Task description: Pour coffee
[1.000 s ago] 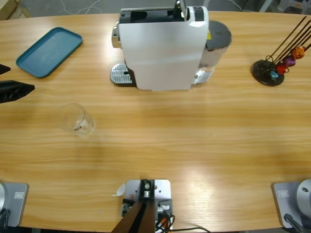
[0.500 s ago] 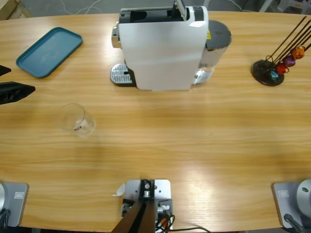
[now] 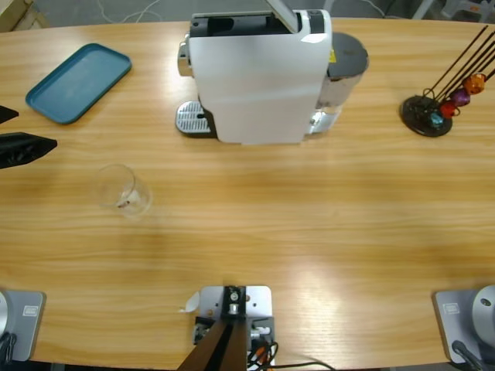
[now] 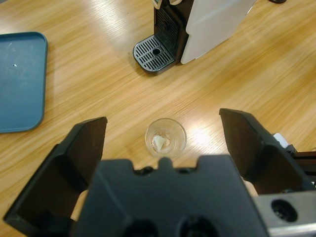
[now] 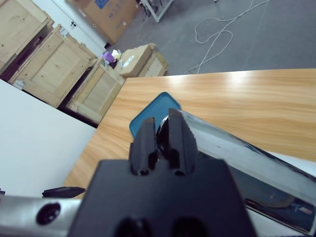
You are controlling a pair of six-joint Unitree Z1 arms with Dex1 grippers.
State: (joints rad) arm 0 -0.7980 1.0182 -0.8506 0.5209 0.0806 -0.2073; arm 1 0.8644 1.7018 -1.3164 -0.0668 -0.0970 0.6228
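A clear glass tumbler (image 3: 120, 190) stands on the table left of the middle. No amber layer of coffee shows in it, only a small dark speck at its base. In the left wrist view the tumbler (image 4: 166, 138) sits just beyond my left gripper (image 4: 163, 118), whose jaws are open wide on either side of it without touching. From above, the left gripper (image 3: 27, 128) enters at the left edge. My right gripper (image 5: 164, 121) is shut, its tips against the silver lever (image 5: 232, 148) on top of the white coffee machine (image 3: 259, 73). The lever (image 3: 280, 9) stands raised.
A blue tray (image 3: 79, 82) lies at the back left. The machine's drip grate (image 3: 193, 118) faces left, seen also as the grate (image 4: 154, 53). A black capsule stand (image 3: 433, 108) with coloured capsules is at the far right. Wooden crates (image 5: 54, 64) stand beyond the table.
The machine's lever has swung down and leftward, and the black gripper tip beside it has left the top of the high view. The left gripper stayed still.
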